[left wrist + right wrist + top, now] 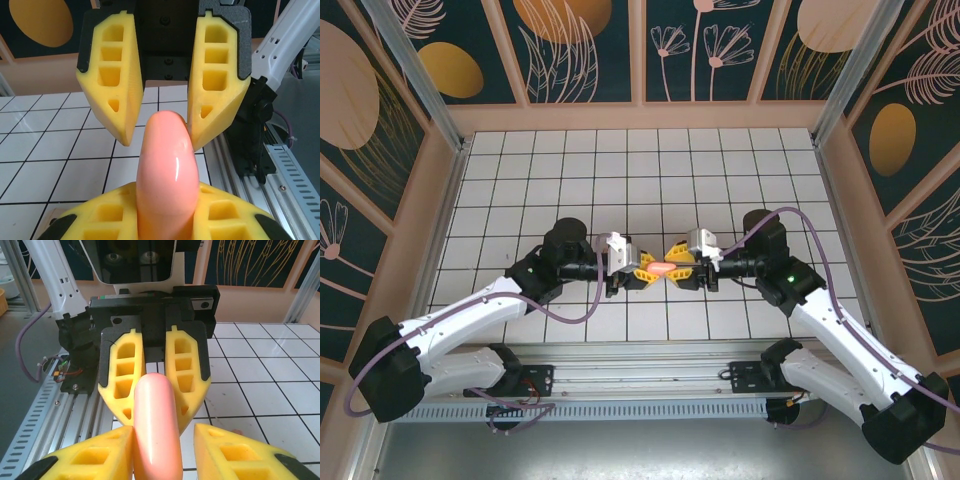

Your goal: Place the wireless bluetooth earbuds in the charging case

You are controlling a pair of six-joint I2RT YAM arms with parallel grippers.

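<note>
Bright, even overhead light, shadows faint and soft. A white glare streak marks the glossy pink case (165, 172). The top view bows at its edges.

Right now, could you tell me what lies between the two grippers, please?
Top and wrist views: a salmon-pink case, clamped by the left gripper, its far end inside the open right gripper.

The top camera is looking down from high above the near edge, taking in the whole tiled table (570, 180). The left wrist camera is facing right and the right wrist camera is facing left, each sitting very near the pink case (165, 165), which all three views are sharing.
</note>
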